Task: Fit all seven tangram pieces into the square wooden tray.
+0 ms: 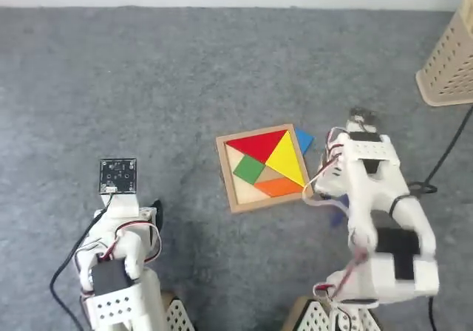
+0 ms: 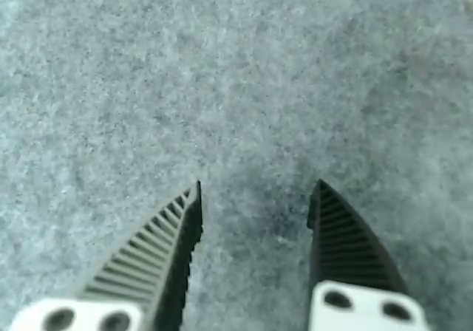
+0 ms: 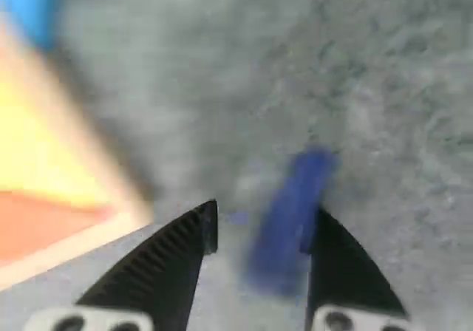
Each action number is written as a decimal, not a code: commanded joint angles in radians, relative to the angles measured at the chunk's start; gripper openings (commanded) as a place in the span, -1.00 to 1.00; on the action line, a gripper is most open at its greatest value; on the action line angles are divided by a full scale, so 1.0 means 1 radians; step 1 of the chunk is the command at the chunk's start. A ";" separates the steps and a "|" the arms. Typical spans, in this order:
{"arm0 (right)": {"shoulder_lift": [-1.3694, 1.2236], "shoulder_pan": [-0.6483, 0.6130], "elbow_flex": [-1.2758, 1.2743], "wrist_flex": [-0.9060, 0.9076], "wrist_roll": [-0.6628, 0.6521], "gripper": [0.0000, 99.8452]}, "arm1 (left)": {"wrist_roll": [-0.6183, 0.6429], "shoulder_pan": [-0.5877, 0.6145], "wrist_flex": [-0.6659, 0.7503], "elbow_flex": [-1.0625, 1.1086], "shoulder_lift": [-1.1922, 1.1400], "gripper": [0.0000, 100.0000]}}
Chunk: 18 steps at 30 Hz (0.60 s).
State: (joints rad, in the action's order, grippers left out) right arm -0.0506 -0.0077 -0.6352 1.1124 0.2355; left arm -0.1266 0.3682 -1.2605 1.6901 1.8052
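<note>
The square wooden tray (image 1: 225, 170) sits mid-tabletop (image 1: 148, 87), holding a red piece (image 1: 259, 145), yellow piece (image 1: 287, 157), green piece (image 1: 249, 170) and orange piece (image 1: 279, 187). A light blue piece (image 1: 304, 140) lies just outside its far right corner. The right hand (image 3: 264, 211), fingers spread, is beside the tray, a dark blue piece (image 3: 288, 213) between its tips (blurred, apparently not clamped). The left hand (image 2: 259, 187) is released over bare grey felt, well apart. An off-centre squeeze could flick the thin piece away, or a nudge could shift the tray. No writing is legible.
</note>
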 commanded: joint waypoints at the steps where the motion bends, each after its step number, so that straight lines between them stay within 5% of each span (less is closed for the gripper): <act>1: -0.041 0.024 0.000 -0.008 -0.023 -0.61 | 0.009 0.005 -0.003 -0.004 0.015 -0.55; 9: -0.047 0.022 0.003 -0.008 -0.023 -0.63 | 0.009 0.005 -0.003 -0.004 0.015 -0.55; 18: -0.045 0.050 0.031 0.001 -0.025 -0.88 | 0.009 0.005 -0.003 -0.004 0.015 -0.55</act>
State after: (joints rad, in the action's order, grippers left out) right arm -0.0675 0.0368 -0.6368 1.1170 0.2232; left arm -0.1266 0.3682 -1.2605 1.6901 1.8052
